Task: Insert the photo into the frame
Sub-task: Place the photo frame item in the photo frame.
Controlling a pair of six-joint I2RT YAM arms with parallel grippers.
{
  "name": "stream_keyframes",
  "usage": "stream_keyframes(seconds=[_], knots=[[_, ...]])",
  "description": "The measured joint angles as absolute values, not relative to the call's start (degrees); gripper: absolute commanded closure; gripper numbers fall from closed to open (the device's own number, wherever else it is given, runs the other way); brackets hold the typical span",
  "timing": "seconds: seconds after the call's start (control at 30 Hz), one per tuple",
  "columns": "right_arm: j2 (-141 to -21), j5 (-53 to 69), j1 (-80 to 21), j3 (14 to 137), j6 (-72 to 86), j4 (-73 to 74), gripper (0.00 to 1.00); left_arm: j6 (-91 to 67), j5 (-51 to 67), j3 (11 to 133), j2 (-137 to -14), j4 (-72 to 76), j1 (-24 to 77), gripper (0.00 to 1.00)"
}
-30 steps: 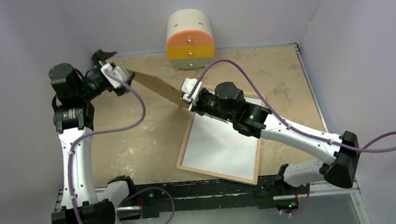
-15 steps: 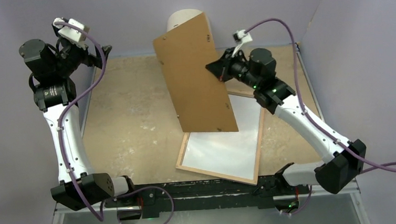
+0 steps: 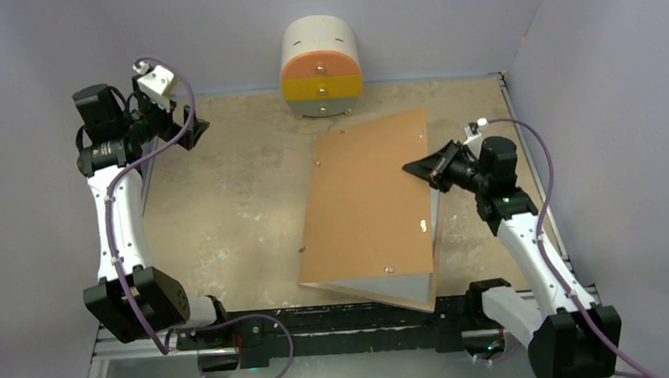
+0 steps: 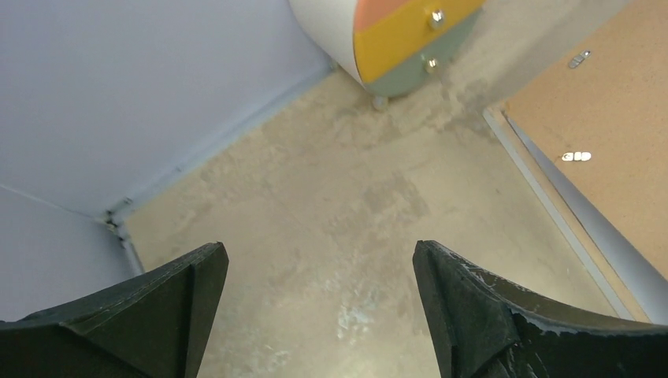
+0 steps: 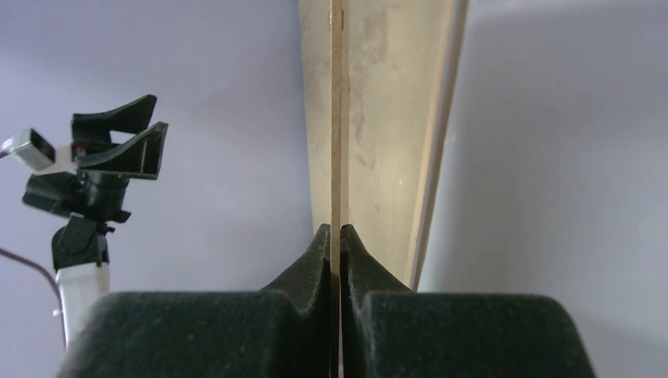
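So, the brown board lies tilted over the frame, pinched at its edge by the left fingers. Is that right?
Not quite: the right fingers pinch the edge of the board, as the right wrist view shows. The left fingers are open and hold nothing. The rest stands: the board does lie tilted over the frame.

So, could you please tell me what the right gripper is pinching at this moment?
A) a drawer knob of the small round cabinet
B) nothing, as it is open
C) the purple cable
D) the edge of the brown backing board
D: the right wrist view shows the right gripper shut on the thin edge of the backing board, which in the top view lies tilted over the frame.
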State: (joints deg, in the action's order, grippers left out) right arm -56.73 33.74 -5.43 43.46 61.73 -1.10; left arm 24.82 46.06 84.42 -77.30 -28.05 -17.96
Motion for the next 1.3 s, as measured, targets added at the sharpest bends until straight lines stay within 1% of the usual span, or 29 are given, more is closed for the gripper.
stream_keyframes(seconds=[0.17,0.33,0.43,0.9,1.3], knots=[[-50.57,36.67,-2.15,36.34,62.83,0.73,1.0,28.27,45.74,79.57,-80.27,-31.46,-15.88,0.07],[-47.64,38.22,1.32,30.89,62.96,-0.75,1.0,31.29,43.27,74.63,-81.78,-33.39,-9.74,0.07],[-47.9,37.82,2.55,30.3,62.3,-0.75,1.0,32.25,42.89,73.12,-82.3,-33.71,-8.19,0.07],[-51.35,32.69,5.04,29.12,57.08,-2.83,1.0,33.74,42.15,71.66,-85.62,-33.98,-8.1,0.06],[-55.29,34.3,5.32,25.76,57.06,-10.02,1.0,33.74,42.11,71.66,-86.78,-34.09,-8.1,0.05]])
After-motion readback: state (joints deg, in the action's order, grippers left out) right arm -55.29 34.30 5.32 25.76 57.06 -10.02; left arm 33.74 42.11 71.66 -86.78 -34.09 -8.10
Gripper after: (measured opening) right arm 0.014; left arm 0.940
